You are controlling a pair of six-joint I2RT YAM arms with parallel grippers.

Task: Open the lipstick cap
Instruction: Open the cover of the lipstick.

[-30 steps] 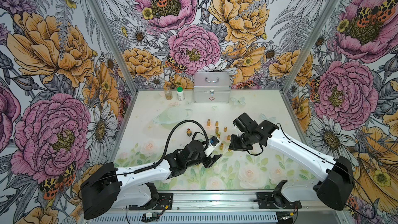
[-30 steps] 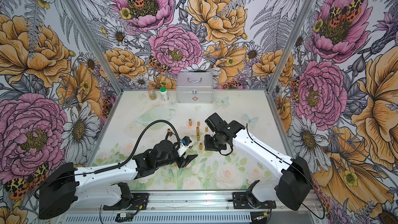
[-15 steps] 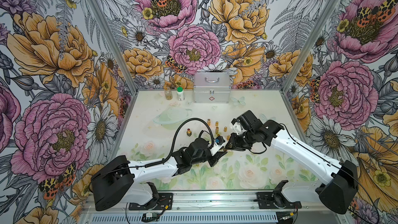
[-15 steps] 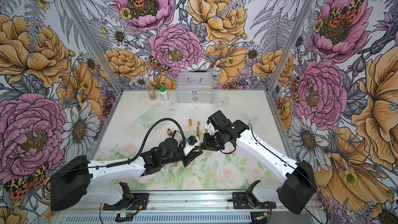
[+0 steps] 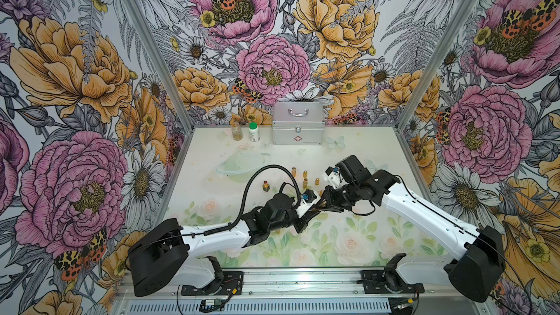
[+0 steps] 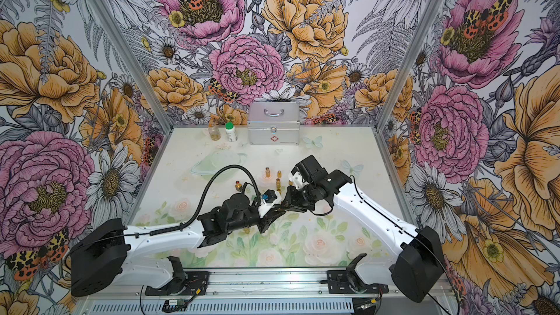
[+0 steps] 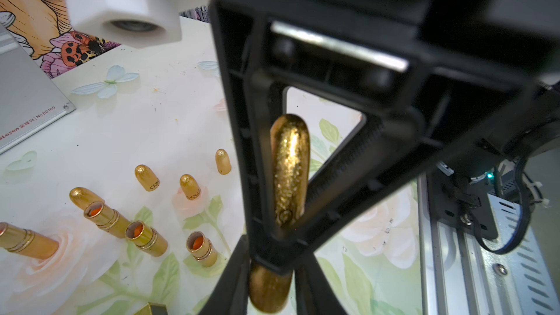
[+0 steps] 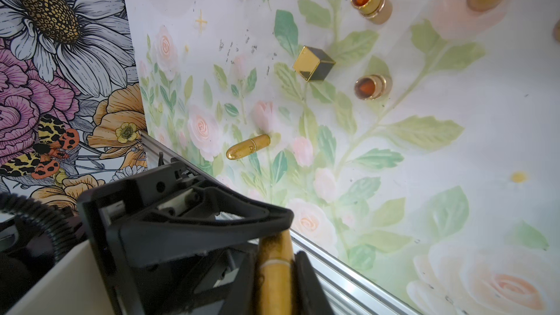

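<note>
Since a second ago the left gripper (image 5: 316,208) has reached in and its jaws have closed on the gold lipstick (image 7: 290,171), meeting the right gripper (image 5: 325,204) (jaws clamped on the same tube). It hangs between them above the worktop (image 5: 212,159), near uncapped tubes (image 7: 146,238).

You get bright, even light from above in both top views, and the counter (image 5: 378,140) looks pale and a bit washed out. Shadows are soft. In the left wrist view the right gripper (image 7: 285,228) is too close, so it looks dark and blurry, and the gold lipstick (image 7: 291,162) glitters with glare.
</note>
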